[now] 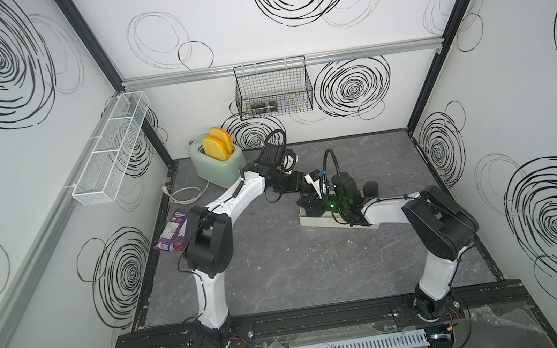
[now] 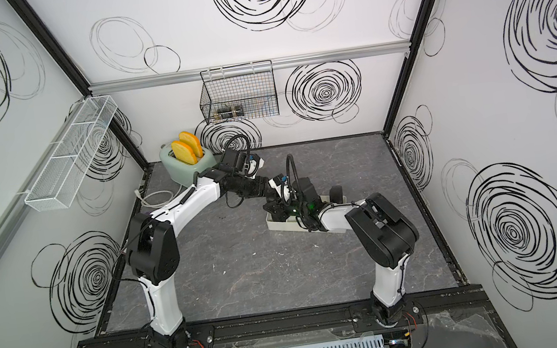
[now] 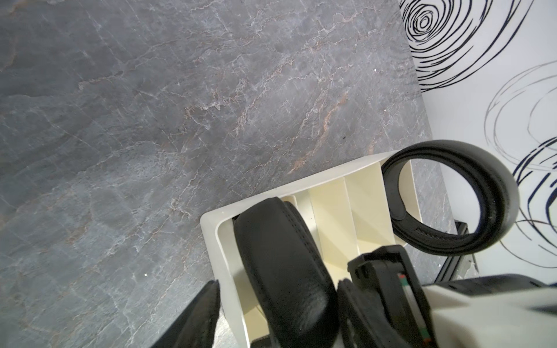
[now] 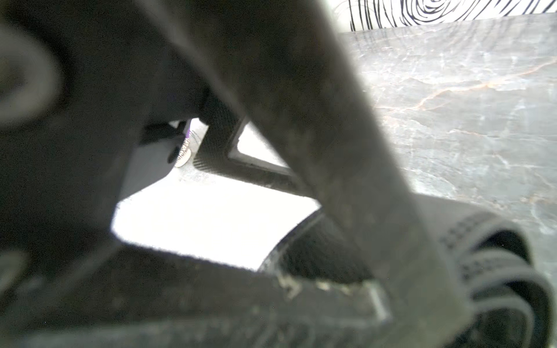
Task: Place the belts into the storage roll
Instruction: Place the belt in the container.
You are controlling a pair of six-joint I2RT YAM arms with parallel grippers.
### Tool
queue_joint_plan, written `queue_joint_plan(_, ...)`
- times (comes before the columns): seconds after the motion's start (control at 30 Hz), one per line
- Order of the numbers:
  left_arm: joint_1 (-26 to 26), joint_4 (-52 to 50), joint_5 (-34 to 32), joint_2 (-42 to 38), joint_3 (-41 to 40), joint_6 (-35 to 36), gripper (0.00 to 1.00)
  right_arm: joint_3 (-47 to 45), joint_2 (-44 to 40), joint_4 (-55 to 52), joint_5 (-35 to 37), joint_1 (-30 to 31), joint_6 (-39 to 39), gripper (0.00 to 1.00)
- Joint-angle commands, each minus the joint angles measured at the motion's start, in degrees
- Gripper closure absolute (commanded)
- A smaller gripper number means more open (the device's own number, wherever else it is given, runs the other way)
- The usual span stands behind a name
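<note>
The cream storage roll (image 1: 314, 220) (image 3: 217, 241) lies on the grey table right of centre. One coiled black belt (image 3: 283, 271) stands in its end compartment. My left gripper (image 3: 278, 313) (image 1: 310, 203) is open around it: one finger (image 3: 202, 313) hangs outside the tray wall, the other (image 3: 355, 310) rests against the coil. A second coiled belt (image 3: 452, 195) (image 1: 370, 190) stands at the tray's far end. My right gripper (image 1: 338, 207) reaches into the tray's middle, with a finger (image 3: 379, 271) beside the first belt. Its wrist view is blurred, with a belt coil (image 4: 497, 271) close by.
A green toaster (image 1: 217, 164) with two toast slices stands at the back left, its white cable (image 1: 184, 194) on the table. A purple packet (image 1: 173, 231) lies by the left wall. A black wire basket (image 1: 273, 89) and a white mesh shelf (image 1: 113, 149) hang on the walls.
</note>
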Motion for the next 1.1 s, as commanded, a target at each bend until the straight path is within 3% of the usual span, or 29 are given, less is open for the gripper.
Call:
queue_joint_plan(0.0,-3.2,11.7,3.19,-0.23,-7.67,-9.9,0.33,1.19,0.32,2.51,-2.09,2.95,-5.23,1.0)
queue_joint_plan(0.13,-1.65,17.67,4.58,-2.35,-11.6,-14.39,0.3,0.84,-0.03,2.59,-1.92,2.95,-5.33,1.0)
queue_joint_plan(0.37,-2.5,9.27,3.56,0.84,-5.35,-9.93,0.31,1.43,0.29,2.44,-1.73,3.08,-5.06,1.0)
queue_joint_plan(0.63,-4.09,4.02,1.93,3.63,-2.39,-6.04,0.6,1.71,0.49,1.87,-1.32,3.12,-4.89,1.0)
queue_joint_plan(0.77,-4.84,1.78,0.24,4.28,-0.75,-4.44,0.68,1.88,-0.48,0.77,-0.18,3.03,-5.06,0.83)
queue_joint_plan(0.9,-5.84,-1.41,-2.43,5.07,1.64,-1.23,0.71,1.93,-2.91,-0.73,1.46,2.7,-5.62,0.51)
queue_joint_plan(1.07,-7.25,-4.43,-6.44,5.75,3.46,1.64,0.72,2.36,-7.98,-3.7,3.7,1.48,-4.96,0.34)
